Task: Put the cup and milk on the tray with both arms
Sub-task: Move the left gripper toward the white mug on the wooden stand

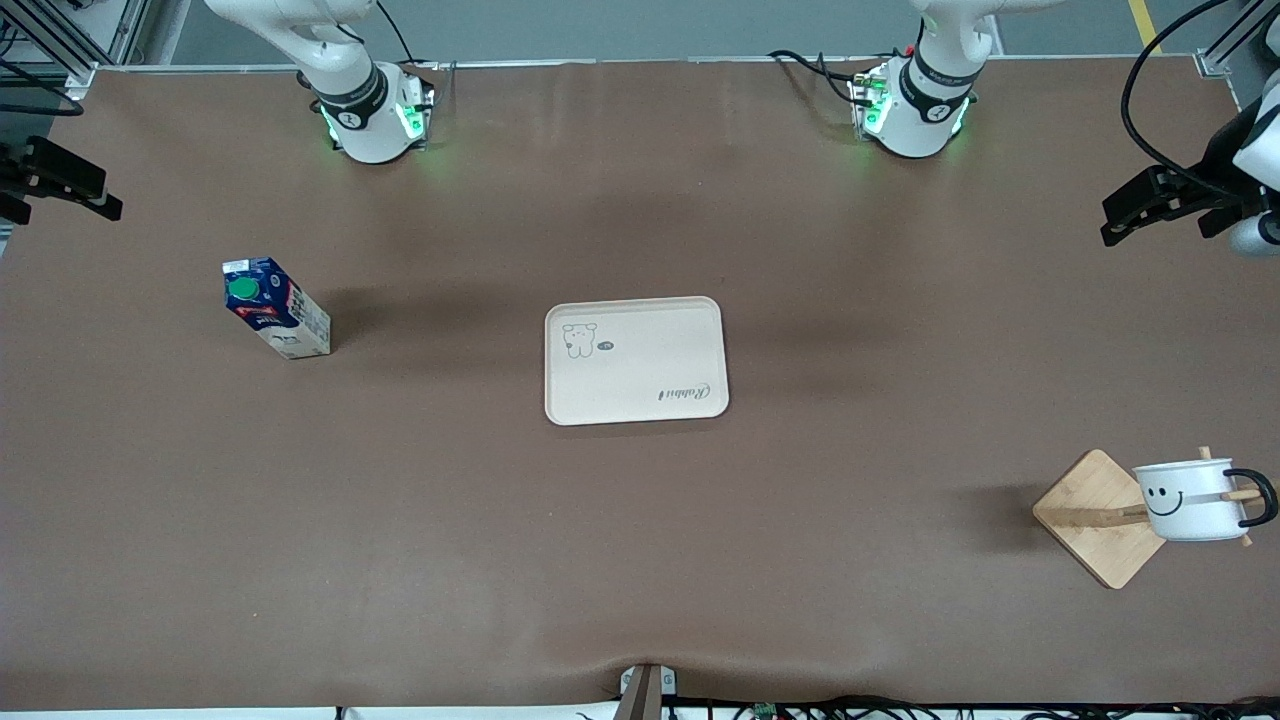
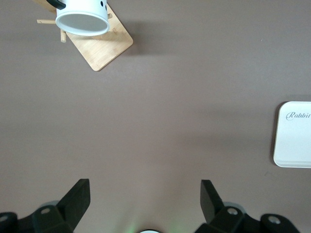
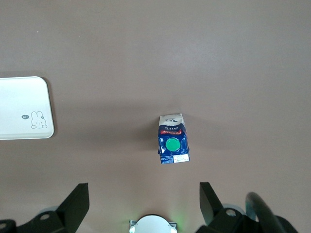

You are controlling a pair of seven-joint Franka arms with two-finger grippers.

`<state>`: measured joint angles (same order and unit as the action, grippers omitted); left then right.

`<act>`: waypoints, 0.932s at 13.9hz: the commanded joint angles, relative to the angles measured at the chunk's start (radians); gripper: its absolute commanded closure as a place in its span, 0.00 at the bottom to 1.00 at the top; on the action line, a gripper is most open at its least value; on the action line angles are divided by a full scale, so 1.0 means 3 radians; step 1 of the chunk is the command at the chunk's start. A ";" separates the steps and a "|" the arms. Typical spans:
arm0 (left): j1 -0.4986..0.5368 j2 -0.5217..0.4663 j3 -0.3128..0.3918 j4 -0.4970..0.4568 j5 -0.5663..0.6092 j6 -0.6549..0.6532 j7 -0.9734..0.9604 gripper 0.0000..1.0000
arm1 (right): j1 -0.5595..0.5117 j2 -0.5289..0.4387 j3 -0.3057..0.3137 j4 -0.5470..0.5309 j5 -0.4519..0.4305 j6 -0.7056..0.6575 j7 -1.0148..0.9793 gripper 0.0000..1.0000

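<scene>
While upright, milk [image 1: 277, 308], long axis vertical, green cap up.

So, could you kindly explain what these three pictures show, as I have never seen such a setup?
Two white robot arms stand at a brown table. One picture looks down from across it; the other two come from cameras on the wrists. The left gripper and right gripper are both open, holding nothing, up at their ends of the table. Mid-table lies a flat cream-beige tray. A tall dark-blue milk carton stands toward the right arm's end. A small white smiley mug hangs on a bamboo stand toward the left arm's end.
</scene>
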<state>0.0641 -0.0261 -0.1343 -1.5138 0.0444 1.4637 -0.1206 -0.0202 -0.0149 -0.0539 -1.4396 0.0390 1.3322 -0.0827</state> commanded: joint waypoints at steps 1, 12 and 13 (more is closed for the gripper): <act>-0.0009 -0.0015 -0.0007 0.0040 0.0005 -0.0068 0.0003 0.00 | 0.0011 -0.0063 -0.0020 -0.0079 -0.0028 0.0003 0.0005 0.00; 0.0083 0.0236 0.0018 -0.0398 0.0056 0.1086 -0.0426 0.00 | 0.0011 -0.0047 -0.0020 -0.0064 -0.0033 0.0003 0.0005 0.00; 0.0083 0.0235 0.0013 -0.0506 0.0183 0.1296 -0.0502 0.00 | 0.0006 -0.0047 -0.0020 -0.0064 -0.0033 0.0003 0.0005 0.00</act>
<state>0.0862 0.0656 -0.1279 -1.5904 0.0571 1.7521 -0.2279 -0.0202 -0.0149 -0.0567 -1.4462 0.0389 1.3321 -0.0827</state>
